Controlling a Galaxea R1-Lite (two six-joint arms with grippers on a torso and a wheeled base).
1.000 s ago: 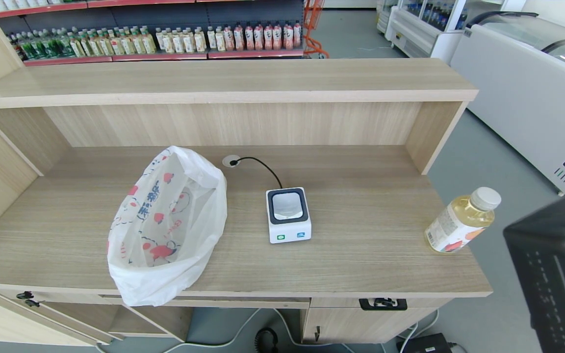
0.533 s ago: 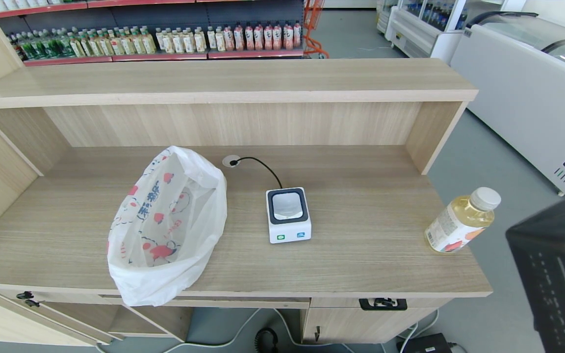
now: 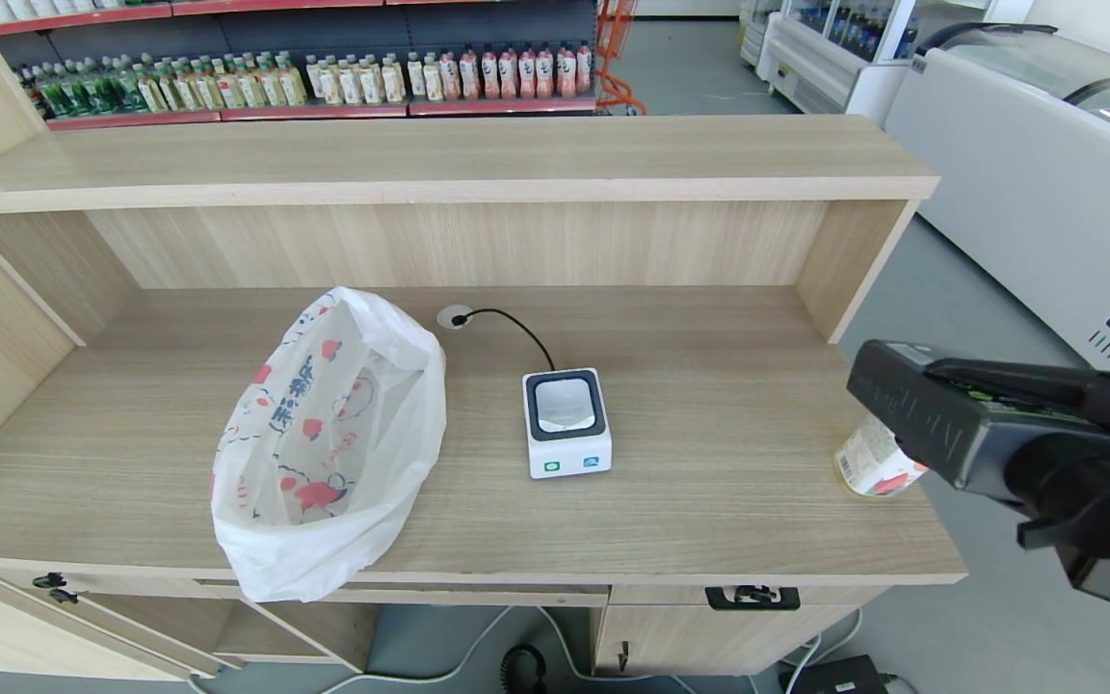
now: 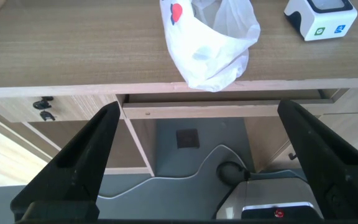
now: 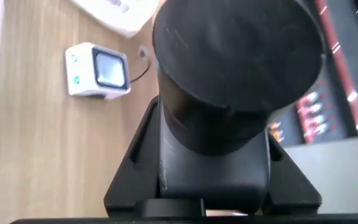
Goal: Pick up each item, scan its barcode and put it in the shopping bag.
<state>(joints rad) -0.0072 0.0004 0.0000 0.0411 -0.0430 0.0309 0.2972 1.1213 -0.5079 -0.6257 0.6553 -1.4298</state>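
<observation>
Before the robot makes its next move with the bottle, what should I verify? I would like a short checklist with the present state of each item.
1. Bottle stands on the counter, near its right end: ok, though the right arm hides its top.
2. Firm hold on the bottle: cannot tell.
3. Scanner window faces up, uncovered: ok.
4. Shopping bag mouth open: ok.
5. Bag fully on the counter: not ok, one end hangs over the front edge.
6. Left gripper open, empty, low before the counter front: ok.
</observation>
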